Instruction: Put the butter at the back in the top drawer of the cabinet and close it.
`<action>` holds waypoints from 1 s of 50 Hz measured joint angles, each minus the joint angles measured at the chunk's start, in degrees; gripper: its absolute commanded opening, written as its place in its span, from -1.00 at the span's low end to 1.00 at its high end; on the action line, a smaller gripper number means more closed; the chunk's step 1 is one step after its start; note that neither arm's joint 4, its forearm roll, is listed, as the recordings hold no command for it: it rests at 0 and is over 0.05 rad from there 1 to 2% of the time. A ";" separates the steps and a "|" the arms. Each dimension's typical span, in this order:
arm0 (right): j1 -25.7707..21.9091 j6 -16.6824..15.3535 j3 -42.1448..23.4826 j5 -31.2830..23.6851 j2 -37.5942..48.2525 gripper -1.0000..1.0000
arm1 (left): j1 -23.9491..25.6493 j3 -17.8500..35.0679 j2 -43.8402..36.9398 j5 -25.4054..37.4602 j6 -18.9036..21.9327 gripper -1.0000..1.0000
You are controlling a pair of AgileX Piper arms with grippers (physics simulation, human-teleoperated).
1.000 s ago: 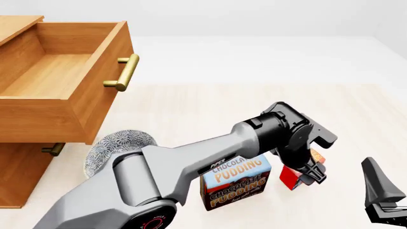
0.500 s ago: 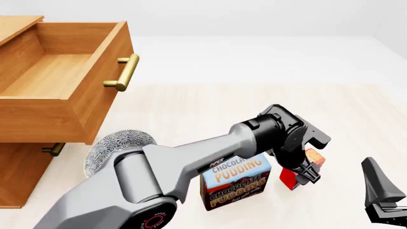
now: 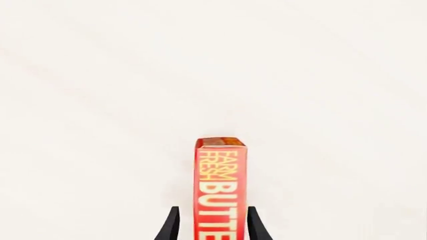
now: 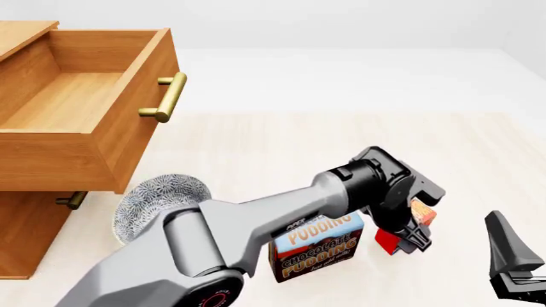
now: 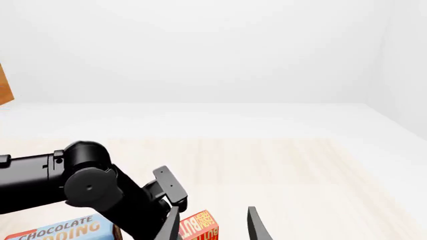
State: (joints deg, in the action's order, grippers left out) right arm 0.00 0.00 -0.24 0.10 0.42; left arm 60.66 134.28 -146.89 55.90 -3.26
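The butter (image 3: 221, 185), a slim red box with yellow lettering, stands on the table between my left gripper (image 3: 213, 210) fingers. One finger lies against the box and a narrow gap shows at the other, so the gripper reads as open. In the front view the left arm reaches across to the right, and its gripper (image 4: 411, 236) covers most of the butter (image 4: 421, 213). The top drawer (image 4: 85, 102) of the cabinet (image 4: 34, 224) stands pulled out at the far left, with bare wood inside. My right gripper (image 4: 512, 262) waits open near the right edge.
A Chocolate Pudding box (image 4: 320, 246) stands just left of the butter, partly under the left arm. A grey patterned bowl (image 4: 158, 195) sits beside the cabinet. The drawer's brass handle (image 4: 166, 97) juts toward the middle. The right wrist view shows the butter (image 5: 200, 226) near the left arm's wrist (image 5: 87, 185).
My left gripper has sunk slightly lower around the butter and its wrist has shifted a little left. The right arm has not moved.
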 measured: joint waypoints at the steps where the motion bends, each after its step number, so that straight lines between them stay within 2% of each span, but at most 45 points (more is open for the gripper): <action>1: 0.00 0.00 0.00 0.00 0.00 1.00 | 0.04 0.13 -0.11 0.05 -0.04 1.00; 7: 0.00 0.00 0.00 0.00 0.00 1.00 | 0.24 0.85 -0.75 0.34 -0.25 1.00; 8: 0.00 0.00 0.00 0.00 0.00 1.00 | 0.25 0.94 -0.85 0.39 -0.27 -1.00; 35: 0.00 0.00 0.00 0.00 0.00 1.00 | 0.53 1.38 -1.09 0.66 -1.06 -1.00; 50: 0.00 0.00 0.00 0.00 0.00 1.00 | -0.84 -5.14 4.30 -2.71 1.47 -1.00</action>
State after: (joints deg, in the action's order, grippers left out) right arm 0.00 0.00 -0.24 0.10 0.42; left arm 59.83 129.14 -142.59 53.20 -1.79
